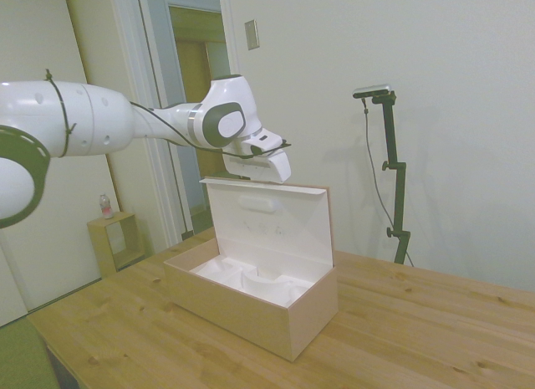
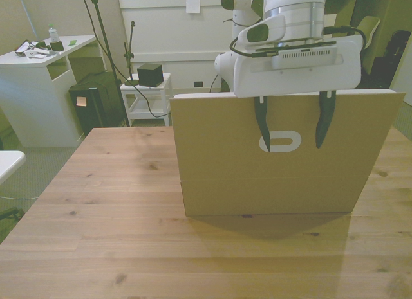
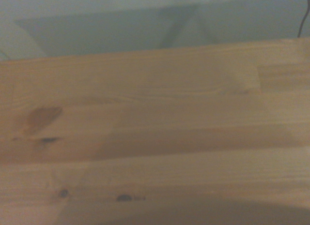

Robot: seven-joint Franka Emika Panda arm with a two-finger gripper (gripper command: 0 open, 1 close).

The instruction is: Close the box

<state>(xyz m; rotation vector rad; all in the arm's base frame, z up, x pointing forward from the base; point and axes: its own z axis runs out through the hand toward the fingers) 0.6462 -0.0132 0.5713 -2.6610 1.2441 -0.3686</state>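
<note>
a: where's the box (image 1: 251, 297) rel. to ur pincer (image 2: 293, 122)?

b: box on desk (image 2: 96, 202), lid (image 1: 272, 222) upright. my pincer's spread wide, empty, fingers hanging past lid's top edge on its outer face. lid's long edge runs across my fingers.

A home-like room: wooden table (image 2: 96, 202), white desk (image 2: 38, 67), doorway (image 1: 196, 96).
</note>
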